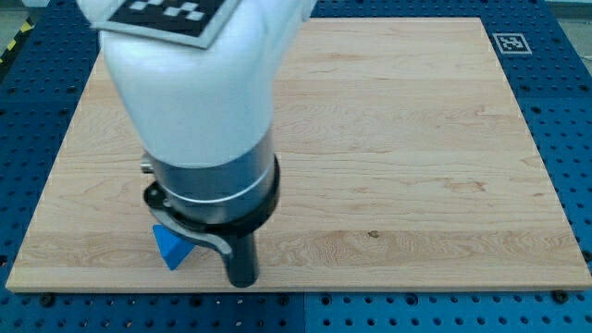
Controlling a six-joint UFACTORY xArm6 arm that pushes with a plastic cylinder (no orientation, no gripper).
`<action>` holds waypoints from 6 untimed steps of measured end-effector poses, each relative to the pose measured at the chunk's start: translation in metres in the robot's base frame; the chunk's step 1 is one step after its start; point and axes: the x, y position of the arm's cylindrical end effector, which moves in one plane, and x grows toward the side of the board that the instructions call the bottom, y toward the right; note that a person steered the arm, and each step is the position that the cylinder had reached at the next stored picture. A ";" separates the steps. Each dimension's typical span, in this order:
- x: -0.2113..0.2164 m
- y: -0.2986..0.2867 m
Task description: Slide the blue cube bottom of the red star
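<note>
- Blue cube (171, 248) near the view's bottom left of the surface (416, 166), close to the bottom edge.
- Only a corner and part of two faces of the cube showing; the rest hidden behind the arm's housing.
- My tip (243, 280) down on the surface, just beside the cube, on its right in the view and slightly lower.
- Touching or a hair apart: cannot tell, since the bracket (199, 239) crosses in front of the gap.
- No claw on this arm, only the straight dark rod; nothing to open or clamp.
- Red star not to be seen anywhere on the uncovered surface; possibly hidden behind the arm.
- White arm body (190, 88) and dark collar (217, 190) filling the view's upper left and centre left, blocking a large patch of the surface.
- Black-and-white marker (166, 14) on top of the arm, cut off by the view's top.
- Second small marker (510, 43) at the view's top right, just off the surface corner.
- Blue perforated base (569, 111) all around the surface.
- Small dark knot (373, 233) in the wood, right of the tip.
</note>
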 end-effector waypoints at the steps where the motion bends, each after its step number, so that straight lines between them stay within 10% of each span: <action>1: -0.002 -0.039; 6: -0.075 -0.046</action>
